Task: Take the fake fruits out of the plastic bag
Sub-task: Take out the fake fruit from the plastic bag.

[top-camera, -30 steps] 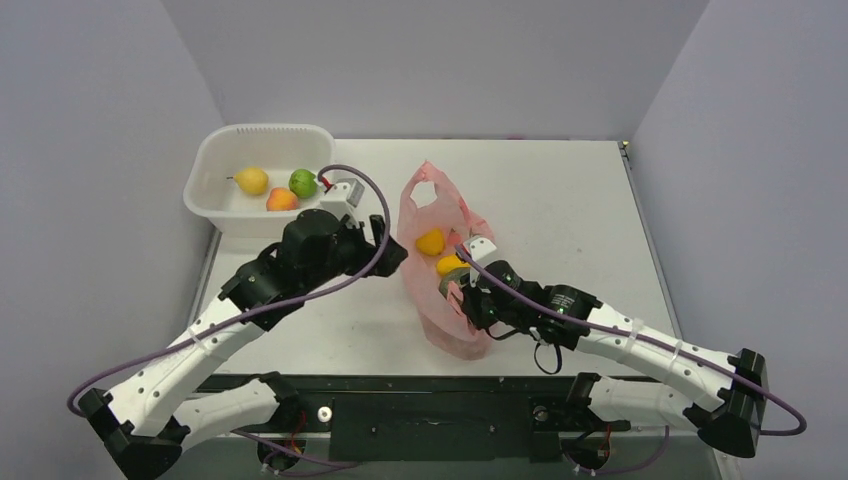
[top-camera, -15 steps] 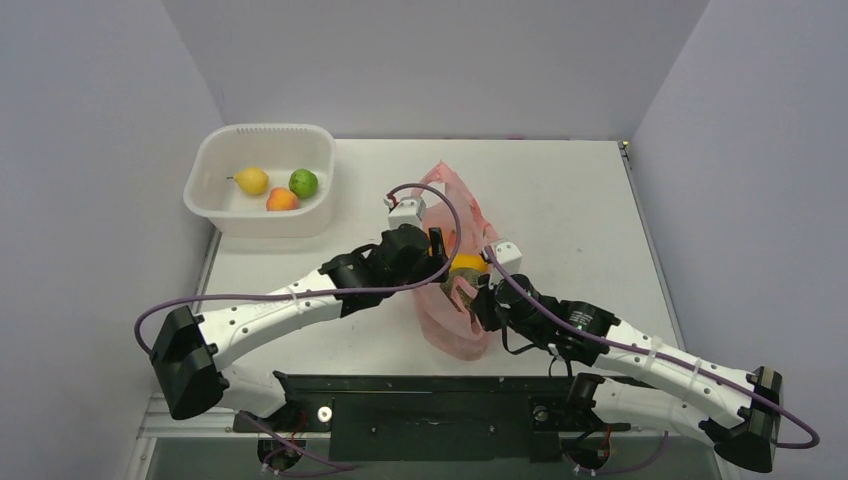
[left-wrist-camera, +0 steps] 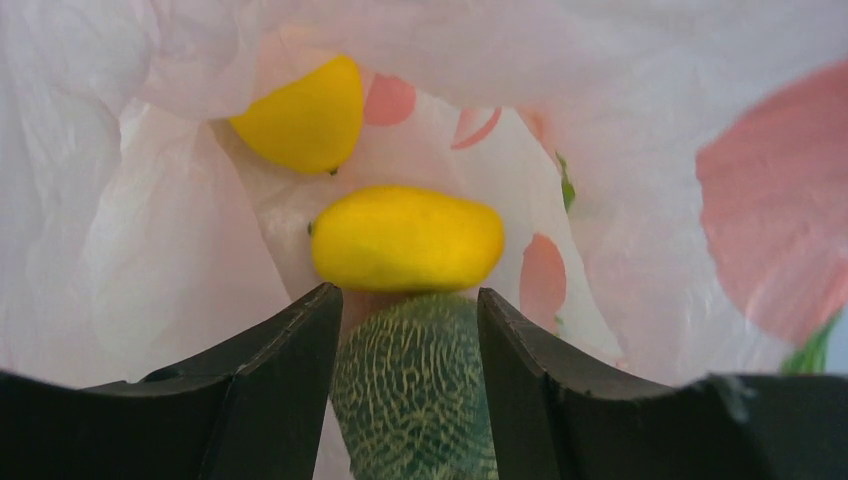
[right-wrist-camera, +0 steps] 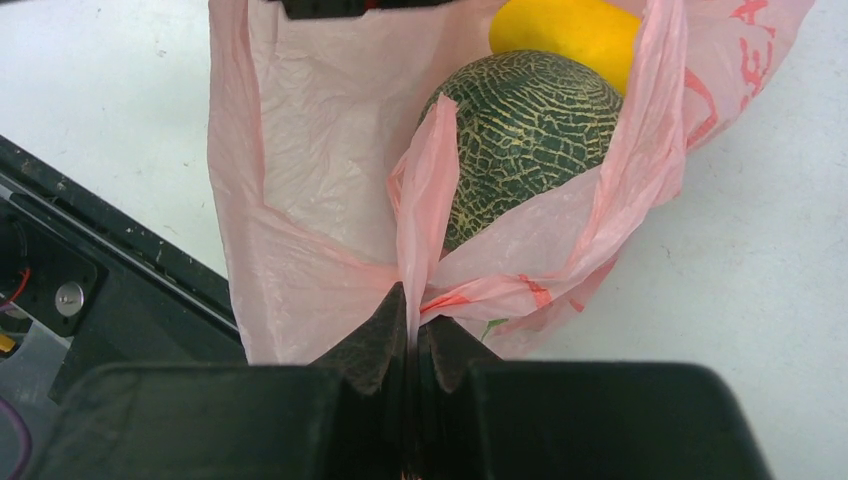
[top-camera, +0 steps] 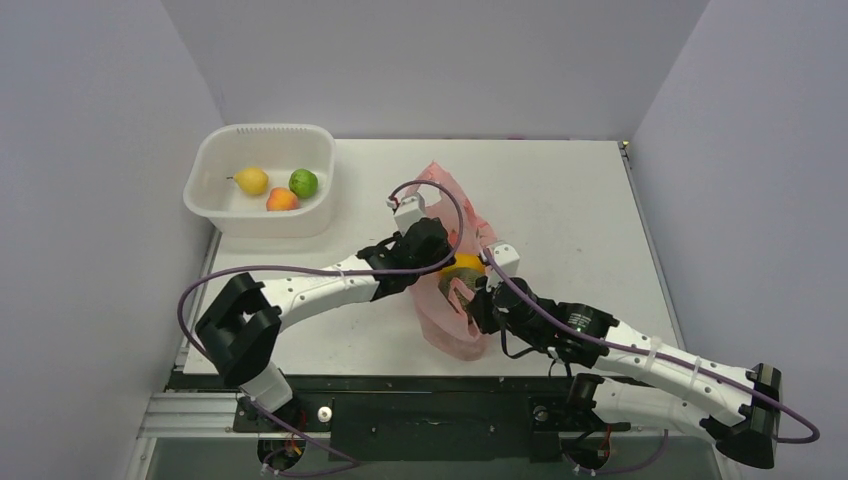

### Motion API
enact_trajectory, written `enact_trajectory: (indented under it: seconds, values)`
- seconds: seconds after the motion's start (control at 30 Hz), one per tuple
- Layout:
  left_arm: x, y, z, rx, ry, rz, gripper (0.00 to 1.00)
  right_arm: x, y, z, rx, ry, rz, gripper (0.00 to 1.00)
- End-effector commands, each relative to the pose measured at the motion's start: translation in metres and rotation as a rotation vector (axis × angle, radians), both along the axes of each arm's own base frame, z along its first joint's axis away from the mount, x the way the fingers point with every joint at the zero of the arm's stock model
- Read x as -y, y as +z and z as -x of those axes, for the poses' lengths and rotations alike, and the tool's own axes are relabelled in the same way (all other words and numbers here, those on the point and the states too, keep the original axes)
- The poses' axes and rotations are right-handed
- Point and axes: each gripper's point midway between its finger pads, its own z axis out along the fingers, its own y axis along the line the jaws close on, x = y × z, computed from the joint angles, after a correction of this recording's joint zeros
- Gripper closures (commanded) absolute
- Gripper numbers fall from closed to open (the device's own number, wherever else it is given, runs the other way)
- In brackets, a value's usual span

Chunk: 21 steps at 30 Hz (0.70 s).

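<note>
**Two Grippers at the Pink Plastic Bag: Present Configuration**

1. Bag. The pink plastic bag (top-camera: 446, 330) stands on the white table (top-camera: 570, 200), near its front edge and between the two arms. Its mouth faces upward and its film is crumpled.

2. Right gripper. The right gripper (right-wrist-camera: 412, 302) is pinched closed on a gathered fold of the bag's near wall. In the right wrist view the two fingers meet with only the thin pink film between them. The fold rises from the fingertips in front of the melon.

3. Left gripper. The left gripper (left-wrist-camera: 408, 293) points down into the bag mouth with its fingers (left-wrist-camera: 290, 360) spread apart. The dark green netted melon (left-wrist-camera: 415, 400) shows in the gap between them. The frames do not show whether the fingers touch it.

4. Fruits inside the bag.
- The melon sits lowest and nearest the bag's front wall.
- The yellow oblong fruit (left-wrist-camera: 405, 240) lies crosswise, just beyond the melon and touching its top edge.
- A second yellow fruit (left-wrist-camera: 300, 115) lies farther in, partly covered by film.

5. Fruits outside the bag. Three pieces lie in the white basin (top-camera: 262, 224) at the table's far left corner, well apart from the bag:
- a yellow pear-shaped fruit (top-camera: 251, 181)
- a green round fruit (top-camera: 303, 183)
- an orange fruit (top-camera: 282, 200), just in front of the other two.
</note>
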Motion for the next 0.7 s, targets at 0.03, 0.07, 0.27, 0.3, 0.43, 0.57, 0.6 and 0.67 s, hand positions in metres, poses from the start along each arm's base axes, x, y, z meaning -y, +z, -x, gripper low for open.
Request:
enact_trajectory:
  seconds: [0.03,0.07,0.27,0.3,0.43,0.57,0.6,0.67]
  values:
    - [0.013,0.011,-0.041,0.047,0.1,0.143,0.5,-0.015,0.024,-0.002,0.039,0.029,-0.039,1.0]
    - [0.015,0.011,-0.045,0.054,0.102,0.15,0.5,-0.015,0.025,-0.001,0.04,0.032,-0.037,1.0]
    - [0.015,-0.003,-0.064,0.052,0.132,0.113,0.5,-0.015,0.03,0.001,0.049,0.036,-0.036,1.0]
    - [0.015,-0.007,-0.065,0.047,0.133,0.106,0.49,-0.015,0.029,0.001,0.048,0.037,-0.036,1.0]
    - [0.01,-0.018,-0.067,0.033,0.158,0.06,0.46,-0.017,0.028,0.002,0.045,0.042,-0.033,1.0]
    - [0.001,-0.028,-0.068,0.022,0.195,0.035,0.42,-0.019,0.026,0.004,0.038,0.051,-0.03,1.0]
    - [0.0,-0.032,-0.067,0.013,0.203,0.032,0.41,-0.019,0.026,0.005,0.037,0.051,-0.03,1.0]
    - [-0.002,-0.036,-0.069,0.007,0.213,0.024,0.39,-0.019,0.026,0.005,0.038,0.05,-0.031,1.0]
